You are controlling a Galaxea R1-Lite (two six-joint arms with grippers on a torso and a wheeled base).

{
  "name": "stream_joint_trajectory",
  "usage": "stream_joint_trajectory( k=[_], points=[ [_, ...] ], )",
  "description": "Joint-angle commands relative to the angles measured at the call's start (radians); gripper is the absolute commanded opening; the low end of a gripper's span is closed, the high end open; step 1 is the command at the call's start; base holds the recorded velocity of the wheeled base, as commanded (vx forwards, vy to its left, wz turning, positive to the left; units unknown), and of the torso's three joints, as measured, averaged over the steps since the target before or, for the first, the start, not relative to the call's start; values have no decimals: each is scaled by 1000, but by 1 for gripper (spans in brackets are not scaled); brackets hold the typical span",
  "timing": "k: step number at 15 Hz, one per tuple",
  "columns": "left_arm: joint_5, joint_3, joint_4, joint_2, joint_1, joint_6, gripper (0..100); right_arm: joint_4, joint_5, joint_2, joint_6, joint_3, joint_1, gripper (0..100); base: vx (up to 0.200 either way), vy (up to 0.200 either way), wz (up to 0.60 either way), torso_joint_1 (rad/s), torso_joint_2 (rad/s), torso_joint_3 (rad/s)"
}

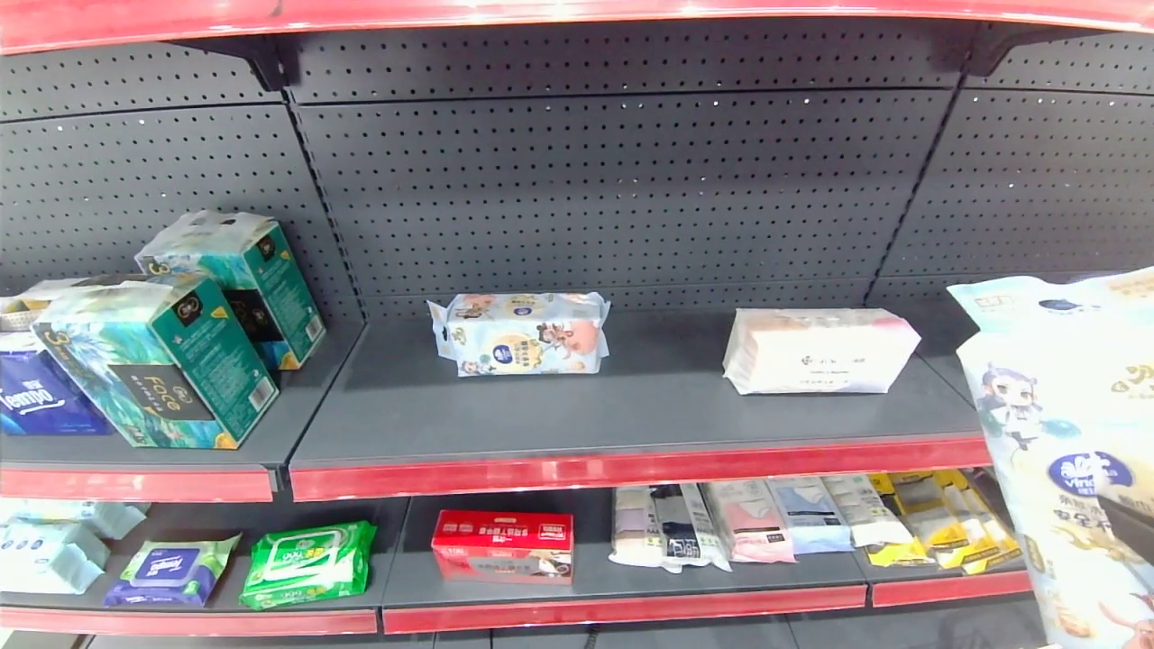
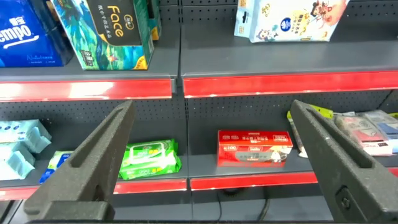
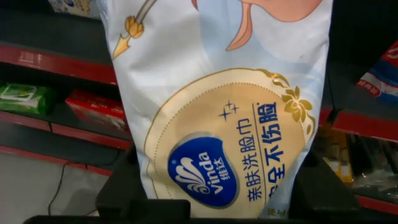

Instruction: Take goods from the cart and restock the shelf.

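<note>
The right gripper has its fingers clamped on a tall white tissue pack, held upright in front of the right end of the shelf. The left gripper has its fingers apart, facing the lower tier's red box and green wipes pack

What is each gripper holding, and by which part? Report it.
Right gripper: large white printed plastic pack, clamped across its sides. Left gripper: open, holding nothing.
</note>
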Motion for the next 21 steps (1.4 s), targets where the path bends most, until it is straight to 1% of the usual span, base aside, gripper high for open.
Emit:
stream_joint_trajectory(
  k=[1,2,3,4,5,7,9,13,21],
  points=[
    [0,0,0,1,0,-2,100,0,-5,-21,11,-22,-1,0,0,0,0,0,0,0],
    [-2,0,0,4,0,4,100,0,-24,-37,10,-23,-4,0,0,0,0,0,0,0],
    [-6,0,0,4,-1,11,100,12,-73,-54,0,-20,-23,0,0,0,0,0,0,0],
    [-6,0,1,6,-1,9,100,14,-105,-55,-26,-16,-27,0,0,0,0,0,0,0],
    [-6,0,1,4,-1,1,100,14,-103,-49,-56,-11,-23,0,0,0,0,0,0,0],
    [-6,0,0,3,0,1,100,14,-97,-43,-84,-3,-18,0,0,0,0,0,0,0],
    [-3,0,0,1,0,-3,100,14,-70,-44,-118,12,-20,0,0,0,0,0,0,0],
    [-5,0,0,1,-1,0,100,12,-20,-46,-115,13,-21,0,0,0,0,0,0,0],
    [7,0,0,1,0,1,100,12,-24,-52,-110,32,-26,0,0,0,0,0,0,0]
  ],
)
